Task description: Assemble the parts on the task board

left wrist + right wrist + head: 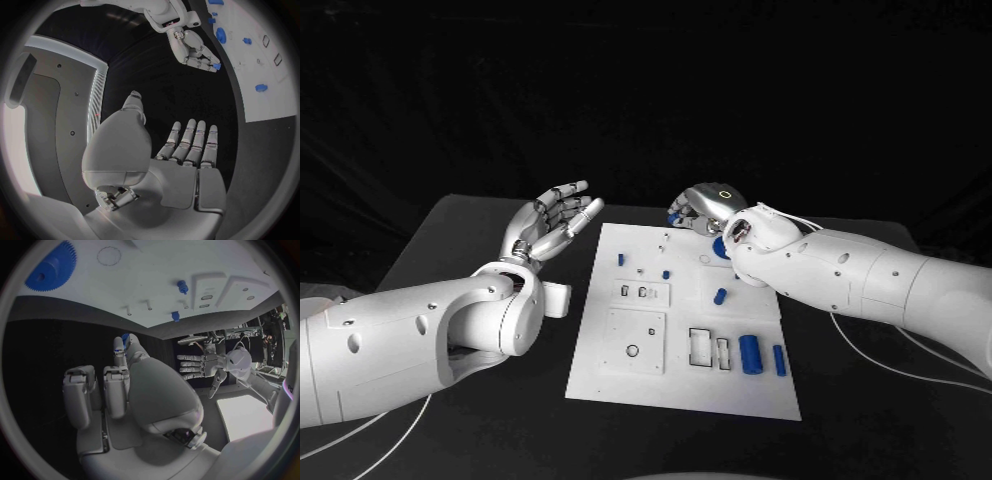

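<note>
Right hand [704,208] around blue part [676,214]

The right hand [705,208] is hiding most of a small blue part [676,215]; its shape is proving indiscernible.

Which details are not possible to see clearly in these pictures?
- Head view: the right hand curls over the task board's far edge; its own fingers hide how it grips the small blue part.
- Head view: the right arm covers the blue gear.
- Head view: the small parts' shapes on the board are too small to tell.
</note>
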Controlling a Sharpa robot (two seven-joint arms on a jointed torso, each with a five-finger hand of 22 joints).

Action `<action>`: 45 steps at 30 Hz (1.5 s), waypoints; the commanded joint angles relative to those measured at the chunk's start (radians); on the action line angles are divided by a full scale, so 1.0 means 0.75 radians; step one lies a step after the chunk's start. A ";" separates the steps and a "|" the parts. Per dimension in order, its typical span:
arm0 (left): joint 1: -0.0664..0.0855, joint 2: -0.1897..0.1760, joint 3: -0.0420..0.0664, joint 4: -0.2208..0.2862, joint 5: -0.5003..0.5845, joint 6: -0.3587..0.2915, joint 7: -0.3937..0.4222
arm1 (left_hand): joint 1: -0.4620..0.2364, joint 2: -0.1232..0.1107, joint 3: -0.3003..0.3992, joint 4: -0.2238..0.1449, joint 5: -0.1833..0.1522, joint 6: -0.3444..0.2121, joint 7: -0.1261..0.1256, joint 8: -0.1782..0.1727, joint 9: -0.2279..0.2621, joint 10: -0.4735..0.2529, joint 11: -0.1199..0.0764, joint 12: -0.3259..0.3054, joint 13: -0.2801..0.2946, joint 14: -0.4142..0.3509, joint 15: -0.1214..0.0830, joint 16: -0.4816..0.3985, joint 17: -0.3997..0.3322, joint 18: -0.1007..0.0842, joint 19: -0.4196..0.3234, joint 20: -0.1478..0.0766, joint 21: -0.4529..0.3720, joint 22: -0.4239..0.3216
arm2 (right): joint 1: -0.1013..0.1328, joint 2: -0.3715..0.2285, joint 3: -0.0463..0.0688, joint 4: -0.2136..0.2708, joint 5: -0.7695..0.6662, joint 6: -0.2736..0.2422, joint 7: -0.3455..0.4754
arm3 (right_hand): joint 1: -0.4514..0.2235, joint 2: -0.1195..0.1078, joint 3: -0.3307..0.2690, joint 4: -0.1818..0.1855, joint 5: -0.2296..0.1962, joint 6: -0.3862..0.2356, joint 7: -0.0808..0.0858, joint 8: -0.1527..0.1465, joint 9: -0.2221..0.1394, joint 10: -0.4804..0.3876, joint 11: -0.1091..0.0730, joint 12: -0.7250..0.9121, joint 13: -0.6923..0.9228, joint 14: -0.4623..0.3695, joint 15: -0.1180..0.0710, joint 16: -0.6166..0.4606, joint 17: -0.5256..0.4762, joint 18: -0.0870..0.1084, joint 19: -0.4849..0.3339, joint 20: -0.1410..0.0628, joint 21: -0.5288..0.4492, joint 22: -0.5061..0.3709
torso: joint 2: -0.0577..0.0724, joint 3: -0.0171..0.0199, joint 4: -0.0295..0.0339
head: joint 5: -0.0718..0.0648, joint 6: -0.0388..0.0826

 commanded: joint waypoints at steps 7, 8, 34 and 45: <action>0.014 -0.002 0.006 0.014 -0.001 0.001 0.011 | -0.002 0.012 0.006 0.000 -0.005 0.010 0.196 0.005 -0.001 0.005 -0.001 0.008 -0.002 -0.004 0.004 0.001 -0.002 0.021 -0.013 -0.001 -0.005 -0.001 | 0.006 0.008 0.003 -0.016 -0.053 0.103 -0.015 | 0.003 -0.003 0.013 0.011 -0.001 0.031 -0.010 -0.009 0.020 -0.011 0.003 -0.008 -0.001 0.141 0.008 0.005 0.351 -0.019 0.140 0.004 0.006 0.350 | 0.026 -0.0127 0.0108 | -0.005 -0.002; 0.015 -0.001 0.009 0.013 -0.001 0.001 0.011 | -0.002 0.012 0.006 0.000 -0.005 0.010 0.196 0.005 -0.001 0.005 -0.001 0.008 -0.002 -0.004 0.004 0.001 -0.002 0.021 -0.013 -0.001 -0.005 -0.001 | 0.008 0.007 0.003 -0.015 -0.055 0.111 -0.018 | 0.003 -0.003 0.013 0.012 -0.002 0.031 -0.010 -0.009 0.020 -0.011 0.003 -0.008 -0.001 0.141 0.008 0.005 0.351 -0.019 0.140 0.004 0.006 0.350 | 0.028 -0.0136 0.0120 | -0.005 -0.002; 0.019 -0.007 0.018 0.018 -0.001 -0.002 0.012 | -0.002 0.011 0.006 0.000 -0.006 0.011 0.196 0.007 -0.002 0.006 -0.001 0.009 -0.002 -0.003 0.004 0.002 -0.002 0.021 -0.013 0.000 -0.005 -0.001 | 0.016 0.038 0.004 -0.057 -0.075 0.208 -0.039 | 0.002 -0.009 0.023 0.024 -0.002 0.023 -0.016 -0.021 0.017 -0.026 -0.002 -0.009 -0.001 0.141 0.003 0.005 0.351 -0.019 0.140 0.002 0.006 0.350 | 0.034 -0.0276 0.0266 | -0.018 -0.008; 0.019 -0.005 0.018 0.024 -0.001 -0.005 0.017 | -0.001 0.011 0.006 0.000 -0.006 0.012 0.196 0.008 -0.002 0.007 -0.001 0.009 -0.002 -0.003 0.004 0.003 -0.002 0.021 -0.013 0.000 -0.004 -0.001 | 0.004 0.080 0.004 -0.098 -0.083 0.192 -0.032 | 0.002 -0.010 0.025 0.026 -0.002 0.023 -0.016 -0.023 0.016 -0.029 -0.002 -0.008 -0.001 0.141 0.002 0.005 0.351 -0.019 0.140 0.002 0.006 0.350 | 0.039 -0.0334 0.0363 | -0.026 -0.005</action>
